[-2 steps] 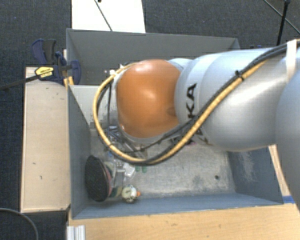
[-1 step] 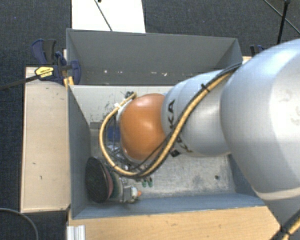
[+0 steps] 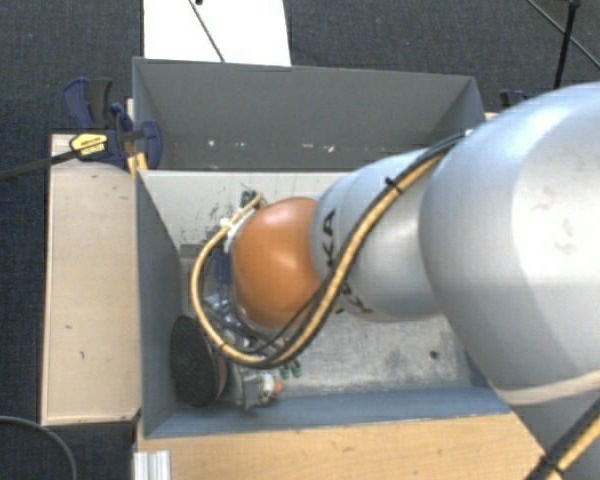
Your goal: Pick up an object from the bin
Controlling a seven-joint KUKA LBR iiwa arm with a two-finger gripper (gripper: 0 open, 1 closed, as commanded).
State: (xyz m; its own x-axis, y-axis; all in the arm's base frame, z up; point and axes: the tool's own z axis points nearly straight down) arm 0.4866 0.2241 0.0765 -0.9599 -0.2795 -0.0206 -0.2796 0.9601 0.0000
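My gripper [image 3: 257,387] is low in the bin's front left corner, mostly hidden under the wrist, with a grey metal part showing near the front wall. Right beside it on the left lies a black round disc-like thing [image 3: 192,363] with a brownish edge on the side facing the gripper. It rests against the bin's left wall. The two look to be touching or nearly so, and I cannot see whether the thing is held. A few small green bits [image 3: 291,370] lie on the floor just right of the gripper.
The arm, with its orange cover and looped cable, comes in from the right and hides most of the bin's floor. A bare strip of scuffed floor shows along the front wall to the right of the gripper.
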